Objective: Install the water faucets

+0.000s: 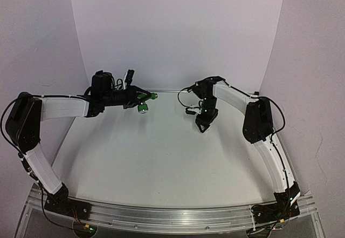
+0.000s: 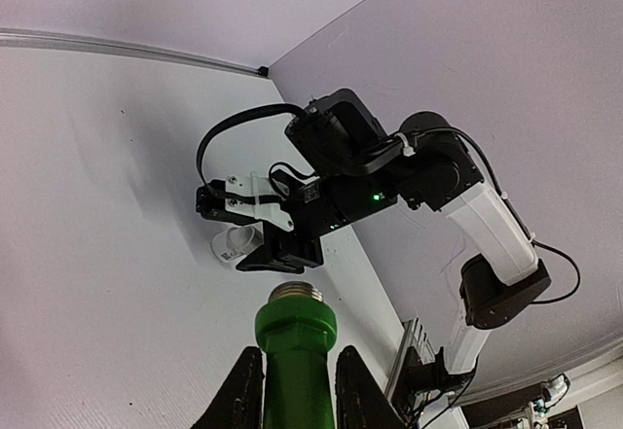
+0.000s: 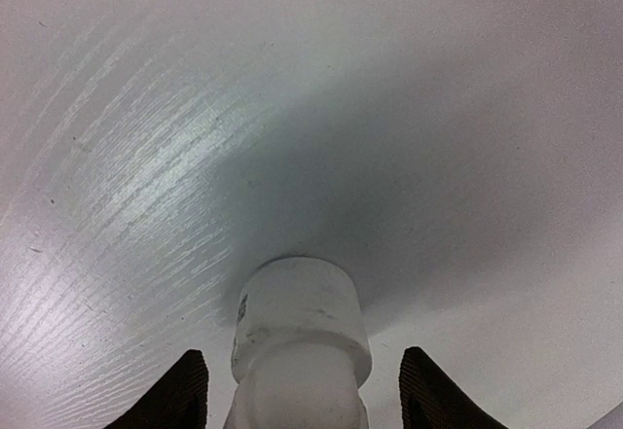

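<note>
White counter (image 1: 161, 162), white backdrop | left jaws were clamped on green tap (image 2: 295, 346), aloft, well apart from white fitting (image 3: 297, 327), threaded end toward it | right jaws stood open astride fitting on counter, not touching | joining not yet done, judged early

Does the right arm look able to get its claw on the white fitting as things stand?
Probably yes: the white fitting sits between the right claw's fingers, with gaps showing on both sides and nothing visible in between.

A robotics lab booth: white backdrop (image 1: 178, 33) curving round a white table (image 1: 161, 162), aluminium rail (image 1: 172, 215) in front
</note>
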Controlling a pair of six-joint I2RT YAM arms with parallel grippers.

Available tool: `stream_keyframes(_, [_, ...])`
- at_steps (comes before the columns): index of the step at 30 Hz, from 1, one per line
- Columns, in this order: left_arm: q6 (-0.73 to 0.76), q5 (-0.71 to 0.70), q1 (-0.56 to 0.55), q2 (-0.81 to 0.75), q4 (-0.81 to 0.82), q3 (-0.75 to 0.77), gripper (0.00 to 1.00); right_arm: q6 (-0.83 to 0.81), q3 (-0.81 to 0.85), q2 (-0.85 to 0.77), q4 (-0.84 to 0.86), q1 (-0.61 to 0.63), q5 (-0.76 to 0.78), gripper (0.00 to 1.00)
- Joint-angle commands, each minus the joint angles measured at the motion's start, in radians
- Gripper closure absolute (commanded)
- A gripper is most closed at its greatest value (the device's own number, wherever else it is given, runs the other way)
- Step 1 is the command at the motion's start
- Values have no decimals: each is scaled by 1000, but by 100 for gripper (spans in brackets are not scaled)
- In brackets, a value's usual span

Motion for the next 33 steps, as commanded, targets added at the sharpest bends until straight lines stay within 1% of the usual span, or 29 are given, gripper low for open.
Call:
stream_keyframes(1, [-15,30,0,11,66,31,100,-3,23,10,2,4,14,47])
stream_keyframes(5, [-17,34,0,9,67,34,100,-5,14,8,8,4,3,58])
stream_keyframes(9, [-15,29,0,6,64,31,100,-7,3,5,9,4,-8,61])
stream_keyframes(10, [-14,29,0,6,64,32,100,-7,1,4,9,4,-10,64])
stream_keyframes(15, [-13,35,0,8,63,33,100,-22,-10,-31,8,4,-28,83])
stream_keyframes(17, [-19,53,0,12,71,36,100,-26,-8,-63,14,4,-27,96])
stream_keyframes(18, [-25,63,0,13,80,35,100,-26,0,-77,15,4,-30,100])
stream_keyframes(22, [-36,101,0,1,114,30,100,-44,4,-182,47,4,-71,100])
stream_keyframes(24, [-38,122,0,-17,123,29,100,-50,-24,-265,101,4,-96,100])
stream_keyframes(26, [-37,137,1,-39,118,29,100,-59,-77,-381,181,4,-133,100])
stream_keyframes(28, [-40,155,0,-64,113,27,100,-88,-157,-485,277,4,-192,100])
stream_keyframes(31, [-70,200,-1,-105,113,24,100,-129,-338,-708,481,4,-284,100])
stream_keyframes(33, [-105,241,-2,-138,132,16,100,-165,-472,-827,615,4,-351,100])
